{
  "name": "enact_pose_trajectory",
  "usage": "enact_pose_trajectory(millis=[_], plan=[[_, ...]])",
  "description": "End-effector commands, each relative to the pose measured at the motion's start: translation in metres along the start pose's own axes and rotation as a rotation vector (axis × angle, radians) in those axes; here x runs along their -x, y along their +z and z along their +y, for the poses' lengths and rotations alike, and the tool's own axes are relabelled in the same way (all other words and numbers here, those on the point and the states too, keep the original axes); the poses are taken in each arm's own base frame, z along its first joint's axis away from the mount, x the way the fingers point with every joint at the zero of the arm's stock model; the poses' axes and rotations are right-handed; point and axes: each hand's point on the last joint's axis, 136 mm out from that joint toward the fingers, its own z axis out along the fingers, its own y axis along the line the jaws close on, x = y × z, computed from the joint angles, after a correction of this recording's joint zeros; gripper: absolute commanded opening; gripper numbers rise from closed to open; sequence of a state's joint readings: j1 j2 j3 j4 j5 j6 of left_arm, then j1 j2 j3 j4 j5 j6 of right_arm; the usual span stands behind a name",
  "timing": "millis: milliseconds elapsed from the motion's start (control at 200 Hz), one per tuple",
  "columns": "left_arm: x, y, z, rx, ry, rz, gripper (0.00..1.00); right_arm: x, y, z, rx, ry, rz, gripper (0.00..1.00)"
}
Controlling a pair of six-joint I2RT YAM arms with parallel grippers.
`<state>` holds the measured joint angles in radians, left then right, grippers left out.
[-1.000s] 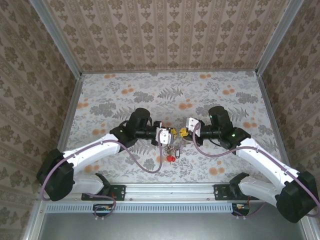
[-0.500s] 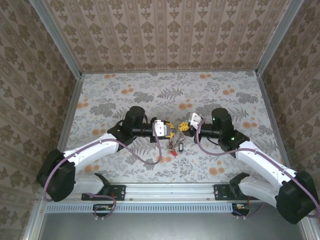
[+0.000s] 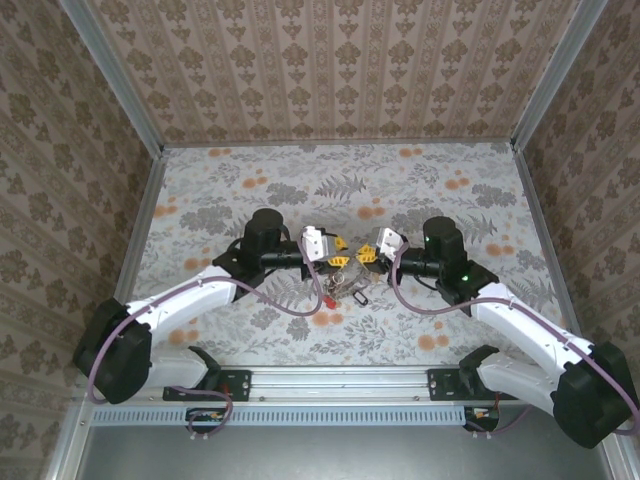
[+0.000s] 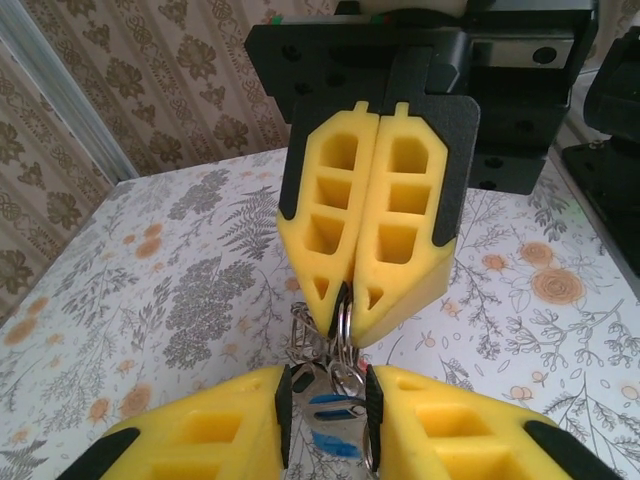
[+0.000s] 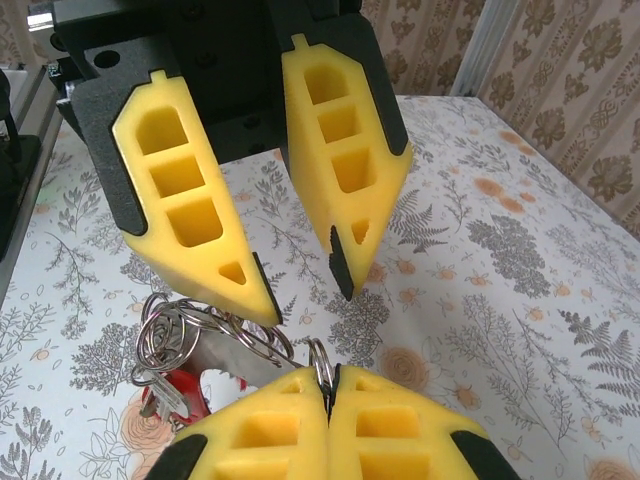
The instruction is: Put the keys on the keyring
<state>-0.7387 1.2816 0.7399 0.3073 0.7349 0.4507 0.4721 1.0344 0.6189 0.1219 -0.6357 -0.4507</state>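
The keys [image 3: 346, 290] hang in a bunch just above the table between the two arms, one with a red head [image 3: 328, 300]. My right gripper [image 5: 327, 385] is shut on a thin wire keyring [image 5: 322, 360] at the top of the bunch, and it shows opposite in the left wrist view [image 4: 342, 305]. My left gripper [image 5: 303, 295] faces it with jaws apart. In the left wrist view, a blue-marked key [image 4: 330, 420] hangs in the gap of the left gripper [image 4: 328, 385]. Several rings [image 5: 165, 335] and the red head [image 5: 190, 392] dangle below the left finger.
The floral table [image 3: 420, 190] is walled in by patterned panels and metal rails [image 3: 340, 382] at the near edge. Both grippers [image 3: 338, 262] [image 3: 363, 257] meet fingertip to fingertip near the table's middle front. Open floral surface lies all around the bunch.
The left gripper's jaws have opened off the bunch. The keys have shifted away from the near edge and a little left, still hanging from the right gripper.
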Motion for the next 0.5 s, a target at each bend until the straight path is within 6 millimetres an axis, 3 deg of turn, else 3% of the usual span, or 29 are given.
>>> enact_pose_trajectory(millis=[0,350,495], plan=[[0.0059,0.0029,0.0004,-0.031,-0.026,-0.017,0.29,0.0221,-0.0014,-0.0009,0.003,-0.067,-0.064,0.0],[0.0003,0.0119,0.0049,-0.038,-0.068,0.01,0.29,0.0233,0.0029,0.0019,0.026,-0.091,-0.052,0.0],[0.0007,0.0027,0.0076,-0.021,-0.09,-0.015,0.3,0.0225,0.0022,0.0036,0.034,-0.11,-0.046,0.0]])
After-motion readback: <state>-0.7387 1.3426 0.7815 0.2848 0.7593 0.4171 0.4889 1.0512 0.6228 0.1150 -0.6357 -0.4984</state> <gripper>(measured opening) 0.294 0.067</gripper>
